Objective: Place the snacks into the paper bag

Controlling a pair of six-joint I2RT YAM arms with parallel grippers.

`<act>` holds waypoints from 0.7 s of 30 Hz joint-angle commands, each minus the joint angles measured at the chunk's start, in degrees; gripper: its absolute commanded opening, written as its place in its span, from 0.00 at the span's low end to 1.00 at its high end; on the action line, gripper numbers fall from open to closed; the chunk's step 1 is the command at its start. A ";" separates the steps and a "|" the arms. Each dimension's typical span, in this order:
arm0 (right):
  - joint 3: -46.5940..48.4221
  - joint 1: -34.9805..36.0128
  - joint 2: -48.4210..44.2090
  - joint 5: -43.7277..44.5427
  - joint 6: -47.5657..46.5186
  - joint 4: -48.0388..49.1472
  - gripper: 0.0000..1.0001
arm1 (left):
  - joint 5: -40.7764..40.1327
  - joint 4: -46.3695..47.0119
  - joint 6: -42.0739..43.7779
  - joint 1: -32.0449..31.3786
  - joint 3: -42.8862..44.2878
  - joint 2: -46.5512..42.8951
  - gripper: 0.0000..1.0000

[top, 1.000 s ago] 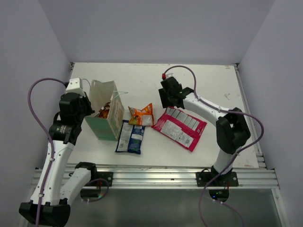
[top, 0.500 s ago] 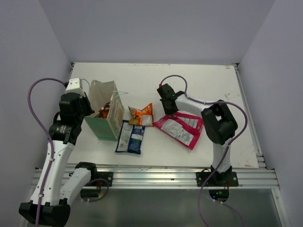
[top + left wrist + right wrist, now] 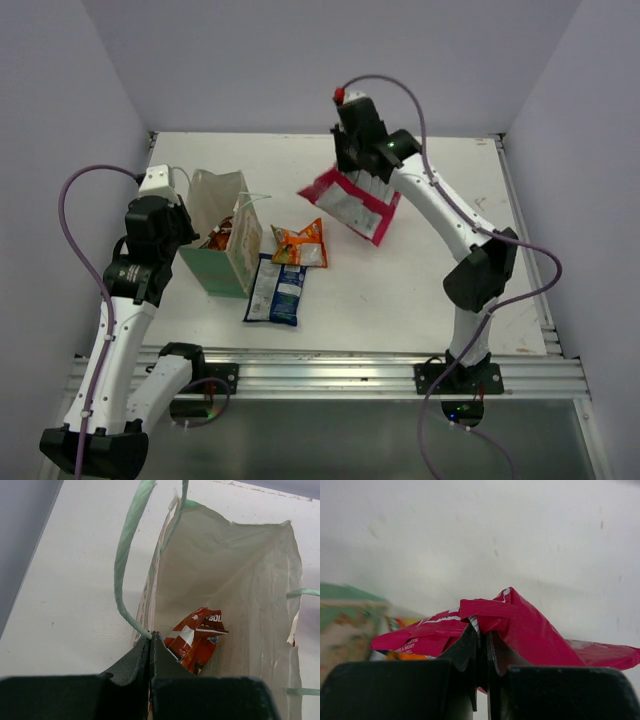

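The mint-green paper bag (image 3: 222, 240) stands upright at the left with its mouth open. My left gripper (image 3: 150, 636) is shut on its near-left rim, by the base of a string handle (image 3: 126, 555). A red-and-dark snack packet (image 3: 197, 637) lies at the bottom of the bag. My right gripper (image 3: 352, 165) is shut on the edge of the large magenta packet (image 3: 350, 203), which hangs tilted above the table. In the right wrist view the packet (image 3: 530, 635) spreads out on both sides of the fingertips. The orange packet (image 3: 301, 243) and the blue-and-white packet (image 3: 277, 290) lie flat just right of the bag.
Grey walls close in the white table (image 3: 440, 290) on three sides. A metal rail (image 3: 330, 370) runs along the near edge, where both arm bases are bolted. In the right wrist view the bag (image 3: 345, 620) shows blurred at the left.
My right gripper has closed on the magenta packet and lifted it off the table, up and toward the back left. The left arm and the bag have not moved.
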 commanded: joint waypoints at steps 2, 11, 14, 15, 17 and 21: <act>26.36 1.53 -4.19 -7.57 0.77 1.45 0.00 | 0.20 -0.72 -0.36 -0.24 0.21 -0.38 0.00; 22.38 2.58 -2.08 -28.13 23.60 42.57 0.00 | 0.90 -0.63 -0.80 -0.41 -0.14 -0.38 0.00; 30.43 3.55 4.94 -33.06 33.27 51.37 0.00 | 0.99 -0.54 -0.80 -0.41 -0.14 -0.47 0.00; 32.56 3.90 7.05 -34.37 36.34 53.39 0.00 | 0.99 -0.54 -0.80 -0.41 -0.14 -0.55 0.00; 36.51 5.22 11.45 -35.34 38.90 55.42 0.00 | 0.99 -0.54 -0.80 -0.41 -0.23 -0.55 0.00; 36.80 7.15 14.28 -36.14 45.40 61.65 0.00 | 0.90 -0.54 -0.80 -0.41 -0.49 -0.55 0.00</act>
